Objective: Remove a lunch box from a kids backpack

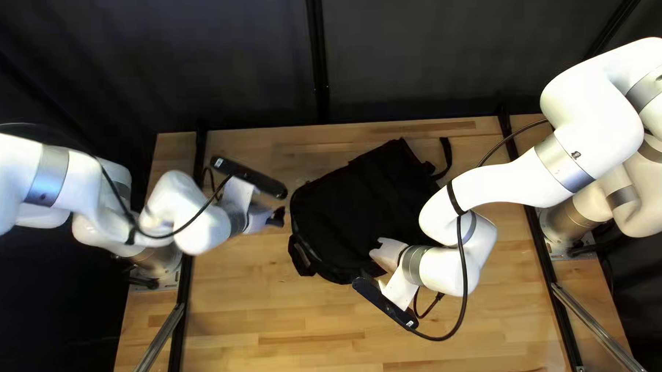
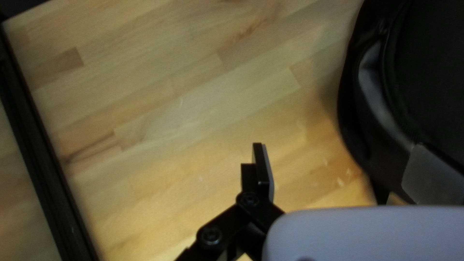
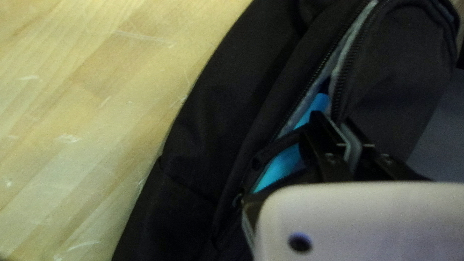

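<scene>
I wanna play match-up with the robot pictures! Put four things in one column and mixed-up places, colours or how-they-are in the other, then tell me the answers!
1. Backpack
2. Blue thing
3. Curtain
4. Zipper

A. Behind the far edge of the table
B. Its rows of teeth are spread apart
C. Black, lying on the wooden table
D. Peeking out of an opening in black cloth

Right pairs: 1-C, 2-D, 3-A, 4-B

One backpack [image 1: 361, 207], two robot arms [image 1: 507, 183]
One table [image 1: 277, 327], one dark curtain [image 1: 209, 58], two grippers [image 1: 275, 217], and one blue object [image 3: 282, 166] in the backpack.
</scene>
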Controlling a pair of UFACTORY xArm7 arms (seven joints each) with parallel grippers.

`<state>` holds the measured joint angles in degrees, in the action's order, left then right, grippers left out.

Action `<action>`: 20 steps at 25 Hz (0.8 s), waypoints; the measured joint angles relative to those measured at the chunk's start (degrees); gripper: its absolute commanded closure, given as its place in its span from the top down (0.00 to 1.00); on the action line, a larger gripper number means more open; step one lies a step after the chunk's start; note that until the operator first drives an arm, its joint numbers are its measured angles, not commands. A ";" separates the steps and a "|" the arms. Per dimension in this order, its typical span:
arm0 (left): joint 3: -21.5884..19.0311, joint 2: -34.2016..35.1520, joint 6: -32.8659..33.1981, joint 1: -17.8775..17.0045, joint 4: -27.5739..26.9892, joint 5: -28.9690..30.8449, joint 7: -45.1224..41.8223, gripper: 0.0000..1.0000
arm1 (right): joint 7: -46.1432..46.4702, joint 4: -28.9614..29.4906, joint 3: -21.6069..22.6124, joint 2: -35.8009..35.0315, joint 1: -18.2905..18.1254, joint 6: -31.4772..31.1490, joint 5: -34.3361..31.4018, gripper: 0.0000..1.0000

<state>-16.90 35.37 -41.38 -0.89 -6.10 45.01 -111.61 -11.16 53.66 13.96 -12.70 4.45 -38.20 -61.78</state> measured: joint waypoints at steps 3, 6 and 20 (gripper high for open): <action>-0.92 1.12 -3.32 -2.99 -0.69 -3.55 0.14 1.00 | -0.16 -0.33 0.02 0.11 0.15 -0.15 -0.23 0.00; -1.59 1.61 -6.84 -5.42 -2.35 -6.81 0.80 1.00 | 1.36 -1.16 0.41 1.31 0.28 -1.39 2.26 0.00; -2.86 -10.60 -10.96 -4.42 -13.87 -6.80 2.80 1.00 | 8.89 -6.16 2.61 16.06 1.37 -13.30 22.40 0.00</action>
<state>-19.76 24.77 -52.35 -5.30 -19.96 38.21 -108.81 -2.27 47.50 16.58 3.36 5.82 -51.49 -39.39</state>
